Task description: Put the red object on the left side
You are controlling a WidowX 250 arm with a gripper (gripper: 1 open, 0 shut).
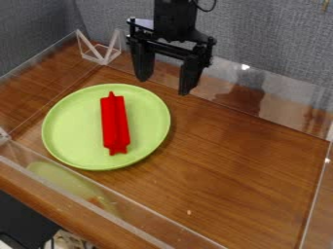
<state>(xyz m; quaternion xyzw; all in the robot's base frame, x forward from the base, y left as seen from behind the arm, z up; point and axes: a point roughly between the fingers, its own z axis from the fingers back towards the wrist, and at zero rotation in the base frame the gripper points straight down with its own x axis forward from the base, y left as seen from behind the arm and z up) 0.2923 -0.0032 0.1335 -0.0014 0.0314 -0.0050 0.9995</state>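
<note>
The red object [113, 122], a long narrow red bar with a ridge along it, lies flat on the round lime-green plate [150, 131] at the left of the wooden table. My gripper [166, 80] hangs above the table behind and to the right of the plate. Its two black fingers [140, 66] point down and stand wide apart with nothing between them. It touches neither the bar nor the plate.
Clear plastic walls [156, 224] enclose the wooden table [247, 175] on all sides. A clear plastic corner piece with pale edges sits in the far left corner. Bare wood stretches to the right of the plate.
</note>
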